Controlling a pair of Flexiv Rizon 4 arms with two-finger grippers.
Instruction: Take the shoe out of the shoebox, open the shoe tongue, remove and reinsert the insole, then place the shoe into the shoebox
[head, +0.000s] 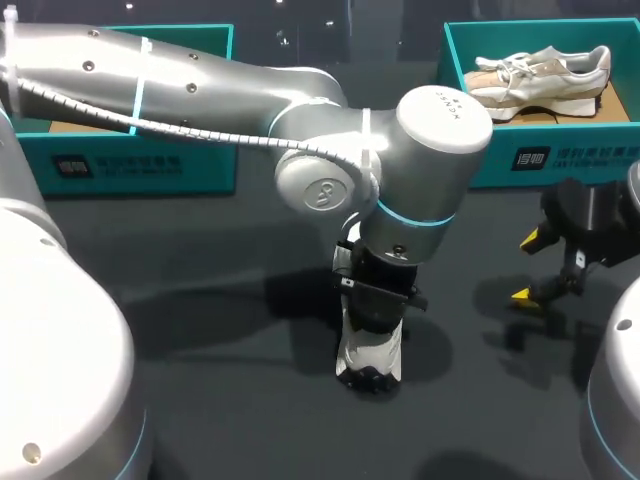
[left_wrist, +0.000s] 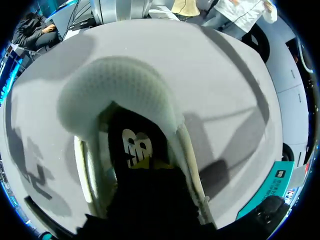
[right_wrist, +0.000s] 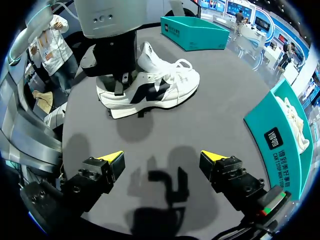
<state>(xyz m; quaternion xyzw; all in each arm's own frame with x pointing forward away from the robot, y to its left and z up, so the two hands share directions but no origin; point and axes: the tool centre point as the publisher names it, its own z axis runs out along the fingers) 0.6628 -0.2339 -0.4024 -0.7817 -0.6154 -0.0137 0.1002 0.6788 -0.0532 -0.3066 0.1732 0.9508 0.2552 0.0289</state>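
At the tabletop's (head: 200, 300) far left stands a teal shoebox (head: 130, 165). Toward the middle, the white and black shoe (right_wrist: 160, 90) rests on its sole on the tabletop, outside both boxes, with our left claw (head: 375, 305) sunk into its opening from above; that claw is closed. Further right, our right claw (right_wrist: 162, 159) hangs wide open over the tabletop, holding nothing. Behind it a second teal shoebox (head: 560, 160) holds a beige shoe (head: 540, 75).

Dark table (head: 200, 300): shoe (head: 368, 362), two shoeboxes (head: 560, 160)
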